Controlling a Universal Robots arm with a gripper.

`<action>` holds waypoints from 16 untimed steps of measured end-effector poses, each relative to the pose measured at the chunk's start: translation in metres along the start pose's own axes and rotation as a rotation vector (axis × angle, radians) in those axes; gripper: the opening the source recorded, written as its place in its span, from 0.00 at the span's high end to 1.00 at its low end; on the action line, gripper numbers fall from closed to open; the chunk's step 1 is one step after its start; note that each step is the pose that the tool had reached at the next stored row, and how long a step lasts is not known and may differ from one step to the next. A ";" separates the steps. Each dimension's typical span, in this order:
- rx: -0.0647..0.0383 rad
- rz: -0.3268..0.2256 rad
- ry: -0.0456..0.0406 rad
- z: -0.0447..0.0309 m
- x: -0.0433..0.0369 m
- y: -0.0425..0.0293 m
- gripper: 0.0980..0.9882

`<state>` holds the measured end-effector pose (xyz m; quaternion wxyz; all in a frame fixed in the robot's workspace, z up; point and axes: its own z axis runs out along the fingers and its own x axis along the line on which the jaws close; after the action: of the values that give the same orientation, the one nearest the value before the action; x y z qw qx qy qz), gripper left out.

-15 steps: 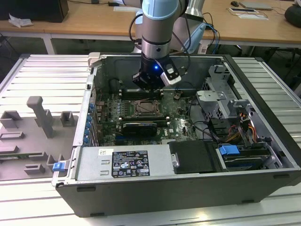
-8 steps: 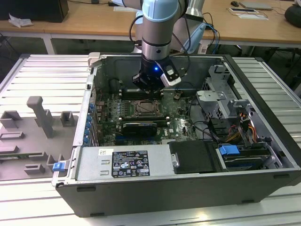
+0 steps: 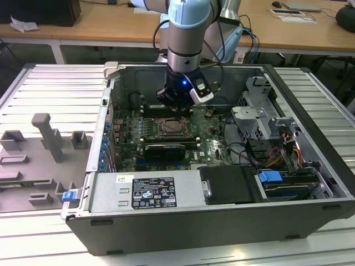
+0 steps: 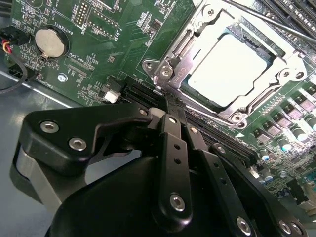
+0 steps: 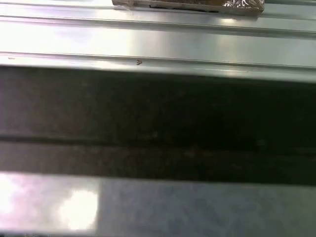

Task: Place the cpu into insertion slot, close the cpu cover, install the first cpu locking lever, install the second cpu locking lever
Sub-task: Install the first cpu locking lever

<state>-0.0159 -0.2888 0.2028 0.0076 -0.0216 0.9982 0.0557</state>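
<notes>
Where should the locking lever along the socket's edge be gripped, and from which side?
Probably on the straight bare span of the locking lever, pinched across its width from above. It is a thin rod lying low between the cpu cover and the memory slots, so a sideways approach looks crowded.

My gripper (image 4: 170, 106) sits just beside the cpu cover (image 4: 232, 64). Long black memory slots (image 4: 212, 136) lie under its fingers. I see the open case wall (image 3: 111, 105) standing on the exterior view's left.

One cpu (image 4: 224, 69), one cpu cover (image 4: 174, 69), one coin battery (image 4: 50, 41), and one open computer case (image 3: 310, 100) are visible.
</notes>
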 end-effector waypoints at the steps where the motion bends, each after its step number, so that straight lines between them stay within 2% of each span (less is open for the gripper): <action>1: 0.000 0.000 0.0000 0.0000 0.0000 0.0000 0.99; 11: 0.001 0.000 -0.0002 -0.0031 -0.0002 0.0004 0.99; 12: 0.003 0.000 0.0000 -0.0028 -0.0002 0.0004 0.99; 14: 0.014 0.000 0.0008 -0.0009 -0.0001 0.0000 0.99; 16: 0.018 0.000 0.0005 0.0004 -0.0001 0.0002 0.99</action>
<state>-0.0158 -0.2886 0.2025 0.0076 -0.0217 0.9986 0.0469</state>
